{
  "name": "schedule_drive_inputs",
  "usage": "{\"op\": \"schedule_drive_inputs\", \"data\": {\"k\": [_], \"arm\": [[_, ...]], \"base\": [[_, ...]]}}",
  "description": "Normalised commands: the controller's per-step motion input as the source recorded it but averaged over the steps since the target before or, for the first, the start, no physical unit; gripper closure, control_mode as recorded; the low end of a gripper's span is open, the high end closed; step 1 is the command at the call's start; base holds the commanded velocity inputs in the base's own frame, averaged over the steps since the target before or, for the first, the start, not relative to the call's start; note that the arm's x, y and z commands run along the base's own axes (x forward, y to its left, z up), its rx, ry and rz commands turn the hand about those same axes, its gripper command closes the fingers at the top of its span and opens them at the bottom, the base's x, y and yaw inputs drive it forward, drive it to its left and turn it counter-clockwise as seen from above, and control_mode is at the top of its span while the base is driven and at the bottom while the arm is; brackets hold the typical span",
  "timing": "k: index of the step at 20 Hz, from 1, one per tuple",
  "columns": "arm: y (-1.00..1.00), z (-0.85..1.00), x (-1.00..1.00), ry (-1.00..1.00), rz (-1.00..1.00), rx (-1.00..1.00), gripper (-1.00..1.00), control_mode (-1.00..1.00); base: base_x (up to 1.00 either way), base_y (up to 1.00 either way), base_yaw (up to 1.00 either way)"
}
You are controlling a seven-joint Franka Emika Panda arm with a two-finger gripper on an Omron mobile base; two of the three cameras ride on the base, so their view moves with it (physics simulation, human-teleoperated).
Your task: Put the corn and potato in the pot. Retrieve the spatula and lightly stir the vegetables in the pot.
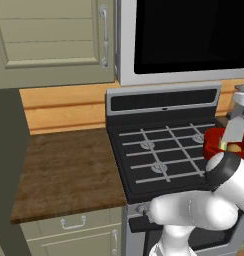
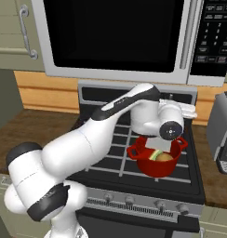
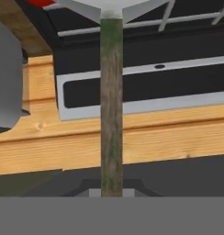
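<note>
The hand (image 2: 167,139) is closed on the spatula (image 3: 111,105), above the pot (image 2: 155,168). Its pale grey blade dips into the red pot beside the potato (image 2: 164,157).

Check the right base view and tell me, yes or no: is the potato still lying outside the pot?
No. The potato sits inside the red pot on the stove, next to the corn.

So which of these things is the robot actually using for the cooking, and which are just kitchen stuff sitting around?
In use:
- red pot
- corn and potato, both inside the pot
- spatula, gripped by the handle, blade at the pot
- gripper

Just there:
- stove
- microwave
- coffee machine
- wooden counter
- cabinets
</note>
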Motion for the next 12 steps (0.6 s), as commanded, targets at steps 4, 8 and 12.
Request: {"op": "schedule_drive_inputs", "data": {"k": [4,8,12], "arm": [[-0.44,-0.13,0.02,0.0,0.27,0.0,1.0,-1.0],[-0.04,-0.08,0.09,-0.01,0.13,0.0,1.0,-1.0],[0.04,-0.21,0.15,-0.07,0.04,-0.03,1.0,-1.0]], "base": [[0.0,0.0,0.0],[0.0,0.0,0.0],[0.0,0.0,0.0]]}}
